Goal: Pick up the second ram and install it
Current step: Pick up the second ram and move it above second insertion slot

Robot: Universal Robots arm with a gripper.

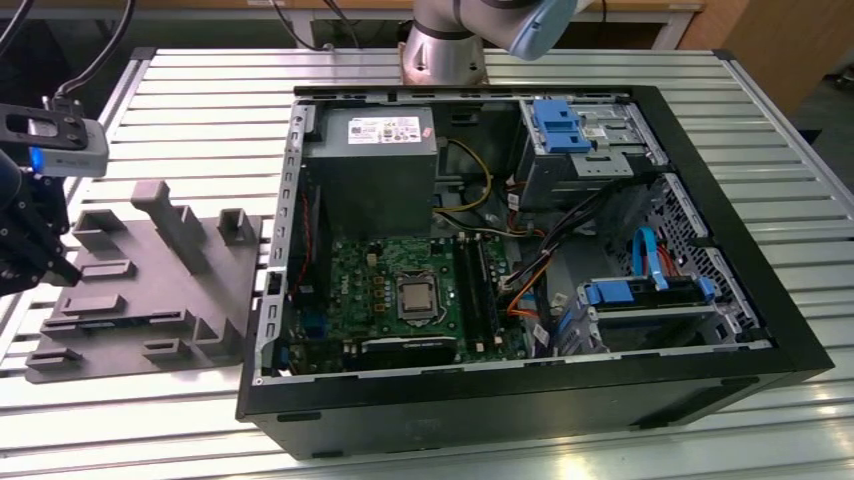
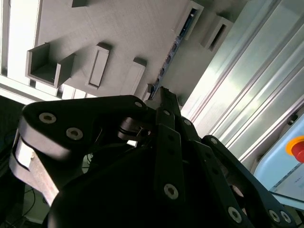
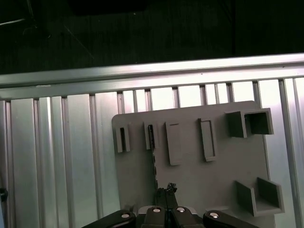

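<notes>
The second ram (image 3: 154, 161) stood on edge in a groove of the grey plastic tray (image 3: 190, 175), which lay on the slatted aluminium table (image 1: 200, 90) at the exterior view's left, beside the open computer case (image 1: 721, 330). The gripper (image 3: 166, 190) hung over the tray, its fingers drawn close together at the ram's end; whether they pinched it could not be told.

Matt grey plastic tray (image 1: 100, 355), ribbed aluminium table (image 1: 200, 110) with satin sheen, matt black metal computer case (image 1: 534, 410), matt black gripper (image 3: 167, 188), bright steel screws (image 2: 171, 191).
</notes>
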